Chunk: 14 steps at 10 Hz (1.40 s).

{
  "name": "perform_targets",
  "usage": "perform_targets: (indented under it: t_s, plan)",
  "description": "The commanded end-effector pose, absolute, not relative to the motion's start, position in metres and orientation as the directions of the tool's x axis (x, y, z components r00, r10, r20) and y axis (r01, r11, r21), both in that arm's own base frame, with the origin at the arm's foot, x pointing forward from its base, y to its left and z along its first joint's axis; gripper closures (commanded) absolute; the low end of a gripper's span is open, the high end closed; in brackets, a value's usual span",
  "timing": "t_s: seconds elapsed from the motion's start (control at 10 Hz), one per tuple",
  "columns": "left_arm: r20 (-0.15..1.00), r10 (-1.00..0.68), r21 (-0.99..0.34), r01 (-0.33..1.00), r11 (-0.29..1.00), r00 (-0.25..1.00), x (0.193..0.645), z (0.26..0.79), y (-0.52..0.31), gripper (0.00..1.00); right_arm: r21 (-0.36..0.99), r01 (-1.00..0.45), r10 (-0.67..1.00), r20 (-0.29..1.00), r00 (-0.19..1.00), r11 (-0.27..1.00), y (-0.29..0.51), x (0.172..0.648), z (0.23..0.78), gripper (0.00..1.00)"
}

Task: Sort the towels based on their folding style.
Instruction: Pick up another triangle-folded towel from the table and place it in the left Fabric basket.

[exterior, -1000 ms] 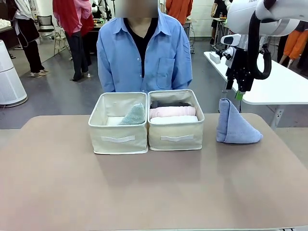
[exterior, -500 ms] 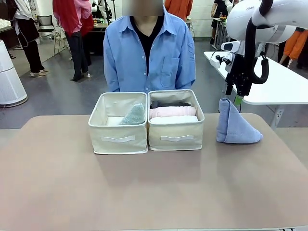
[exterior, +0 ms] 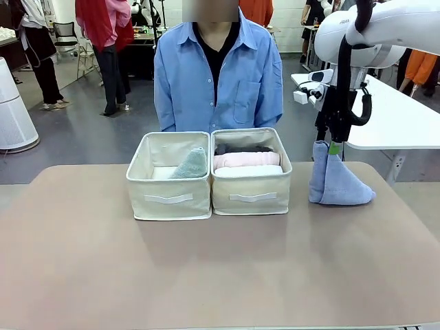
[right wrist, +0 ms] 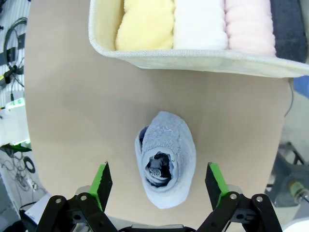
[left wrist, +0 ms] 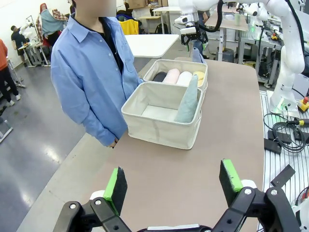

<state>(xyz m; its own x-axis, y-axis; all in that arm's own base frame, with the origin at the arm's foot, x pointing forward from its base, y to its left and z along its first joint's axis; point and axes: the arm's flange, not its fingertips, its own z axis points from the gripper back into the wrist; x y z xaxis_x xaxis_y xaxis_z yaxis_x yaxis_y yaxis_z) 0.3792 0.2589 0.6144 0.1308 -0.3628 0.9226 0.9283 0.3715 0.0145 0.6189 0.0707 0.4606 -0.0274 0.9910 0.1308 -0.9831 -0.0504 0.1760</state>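
Observation:
A light blue cone towel [exterior: 337, 182] stands on the table right of the bins. My right gripper [exterior: 333, 146] hangs open just above its tip. From above, the cone [right wrist: 166, 159] lies between the spread fingers [right wrist: 102, 179] of that gripper [right wrist: 158, 180], untouched. The right bin [exterior: 251, 196] holds dark grey [exterior: 237, 148], pink [exterior: 246, 159] and white [exterior: 247, 171] rolls, and a yellow roll [right wrist: 145, 24] beside them. A pale green cone [exterior: 191, 165] leans in the left bin [exterior: 168, 199]. My left gripper [left wrist: 171, 181] is open and holds nothing, well back from the bins [left wrist: 161, 128].
A person in a blue shirt [exterior: 216, 75] stands at the far edge behind the bins, one hand showing below the sleeve. A white table [exterior: 399, 124] lies beyond the right corner. Bare tabletop [exterior: 206, 275] stretches in front of the bins.
My right arm has swung left and come down, bringing its open gripper over the blue cone's tip. The person has shifted slightly to the right.

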Motion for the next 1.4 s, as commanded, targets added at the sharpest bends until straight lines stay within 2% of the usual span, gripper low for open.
perform_targets:
  t_s: [0.0,0.6,0.7,0.8,0.9,1.1,1.2,1.3]
  plan:
    - [0.931,-0.348,0.033,0.926,0.376,0.108,0.378,0.614,0.258,0.00,0.214,-0.974,0.987,0.157,-0.045,-0.079,0.070,0.632,0.455,0.00]
    - [0.931,-0.348,0.033,0.926,0.376,0.108,0.378,0.614,0.258,0.00,0.248,-0.960,0.985,0.136,-0.102,-0.133,0.075,0.636,0.429,0.00]
    - [0.931,-0.348,0.033,0.926,0.376,0.108,0.378,0.614,0.258,0.00,0.240,-0.959,0.984,0.135,-0.117,-0.147,0.074,0.636,0.428,0.53]
    - [0.931,-0.348,0.033,0.926,0.376,0.108,0.378,0.614,0.258,0.00,0.243,-0.958,0.984,0.130,-0.120,-0.149,0.074,0.636,0.428,0.60]
    - [0.931,-0.348,0.033,0.926,0.376,0.108,0.378,0.614,0.258,0.00,0.243,-0.958,0.984,0.131,-0.123,-0.153,0.075,0.635,0.429,1.00]
    - [0.931,-0.348,0.033,0.926,0.376,0.108,0.378,0.614,0.258,0.00,0.241,-0.958,0.984,0.128,-0.127,-0.155,0.074,0.636,0.429,1.00]
    - [0.931,-0.348,0.033,0.926,0.376,0.108,0.378,0.614,0.258,0.00,0.242,-0.958,0.984,0.127,-0.127,-0.154,0.074,0.635,0.430,0.87]
    - [0.931,-0.348,0.033,0.926,0.376,0.108,0.378,0.614,0.258,0.00,0.240,-0.958,0.984,0.121,-0.128,-0.154,0.075,0.635,0.431,0.97]
